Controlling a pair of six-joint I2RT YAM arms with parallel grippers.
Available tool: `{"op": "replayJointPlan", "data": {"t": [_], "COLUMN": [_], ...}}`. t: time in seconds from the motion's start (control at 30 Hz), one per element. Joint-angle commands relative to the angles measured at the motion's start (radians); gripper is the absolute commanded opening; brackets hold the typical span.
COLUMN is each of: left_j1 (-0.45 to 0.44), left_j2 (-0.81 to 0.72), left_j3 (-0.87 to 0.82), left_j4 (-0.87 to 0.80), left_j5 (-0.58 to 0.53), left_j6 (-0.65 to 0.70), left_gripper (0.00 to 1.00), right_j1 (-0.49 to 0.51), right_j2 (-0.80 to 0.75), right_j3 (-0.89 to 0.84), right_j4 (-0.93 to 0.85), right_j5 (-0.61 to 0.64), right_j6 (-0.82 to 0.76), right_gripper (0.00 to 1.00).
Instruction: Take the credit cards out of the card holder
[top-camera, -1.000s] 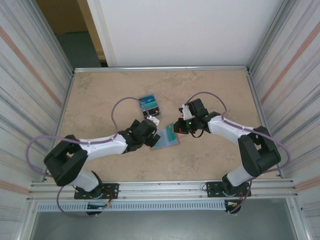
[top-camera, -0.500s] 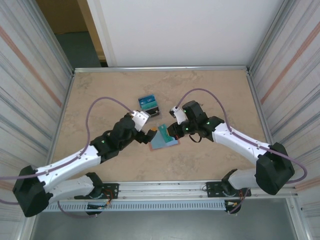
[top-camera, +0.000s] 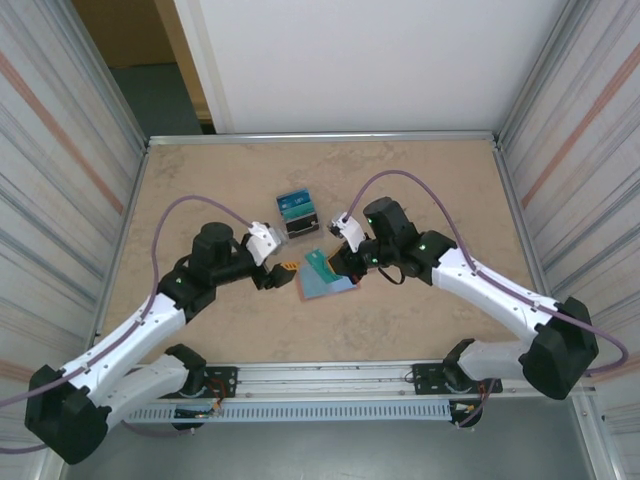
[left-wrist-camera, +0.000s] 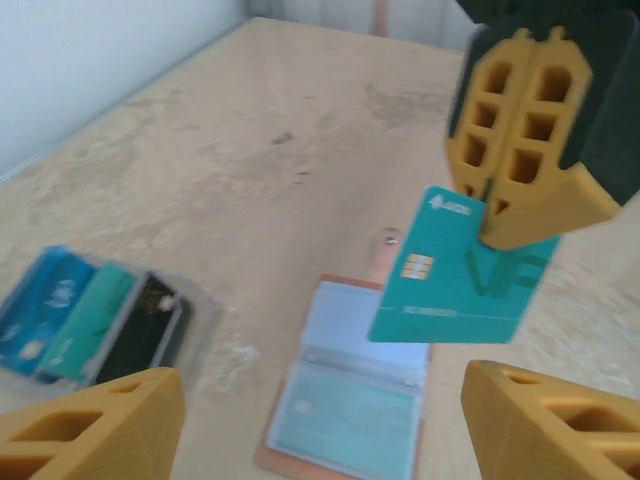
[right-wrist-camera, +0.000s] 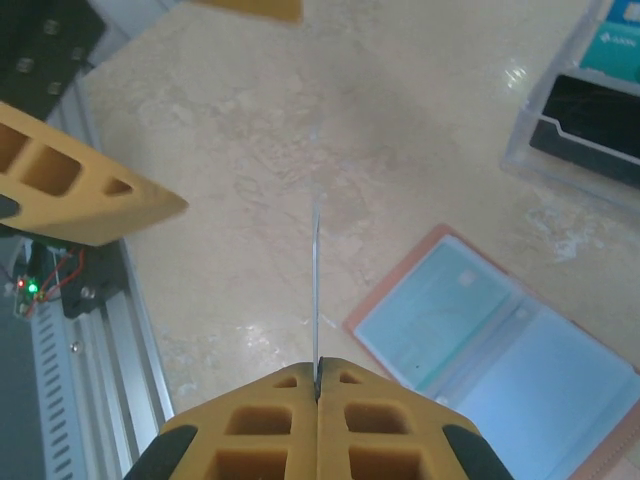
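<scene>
- The left claw (top-camera: 283, 272) hangs high over the marbled counter (top-camera: 430, 180), just left of the card holder. Its yellow fingers (left-wrist-camera: 90, 425) stand wide apart with nothing between them.
- Behind it, a dark boxy stand (top-camera: 297, 212) sits on the counter, well clear of both claws, with blue and teal cards upright in it.
- The card holder (top-camera: 328, 284) lies flat and open near the middle of the counter, salmon-pink edge showing and pale blue lining up. One pale teal card (left-wrist-camera: 345, 425) sits behind a clear sleeve in the left half.
- A teal credit card (left-wrist-camera: 455, 275) with a chip is lifted clear of the holder and hangs above its far edge, without touching it.
- The right claw (top-camera: 345, 258) is closed tight on that card's upper right corner. In the right wrist view, the card is a thin edge rising from between the pressed fingers (right-wrist-camera: 270, 420).
</scene>
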Motion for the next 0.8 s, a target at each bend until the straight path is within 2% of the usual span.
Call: {"op": "replayJointPlan", "data": {"t": [0.0,0.07,0.13,0.33,0.43,0.63,0.67,0.77], "left_j1": [0.004,-0.001,-0.013,-0.095,-0.116,-0.151,-0.154,-0.154], "left_j2": [0.044,0.078,0.109,0.195,0.233,0.287,0.288,0.273], "left_j3": [0.054,0.075,0.101,0.177,0.198,0.232,0.236,0.228], "left_j4": [-0.037,-0.036,-0.048,-0.106,-0.107,-0.126,-0.127,-0.123], "left_j5": [0.195,0.241,0.259,0.26,0.263,0.261,0.258,0.242], "left_j6": [0.11,0.129,0.154,0.238,0.237,0.248,0.248,0.241], "left_gripper": [0.64,0.62,0.52,0.48,0.29,0.0,0.0,0.0], "right_j1": [0.016,0.022,0.028,0.038,0.043,0.043,0.042,0.043], "right_j2": [-0.051,-0.065,-0.075,-0.086,-0.085,-0.089,-0.093,-0.109], "right_j3": [0.039,0.045,0.048,0.057,0.062,0.055,0.052,0.037], "right_j4": [-0.057,-0.07,-0.077,-0.101,-0.111,-0.101,-0.096,-0.076], "right_j5": [-0.026,-0.026,-0.025,-0.023,-0.023,0.007,0.019,0.056], "right_j6": [-0.077,-0.088,-0.096,-0.112,-0.12,-0.122,-0.12,-0.112], "right_gripper": [0.0,0.0,0.0,0.0,0.0,0.0,0.01,0.21]}}
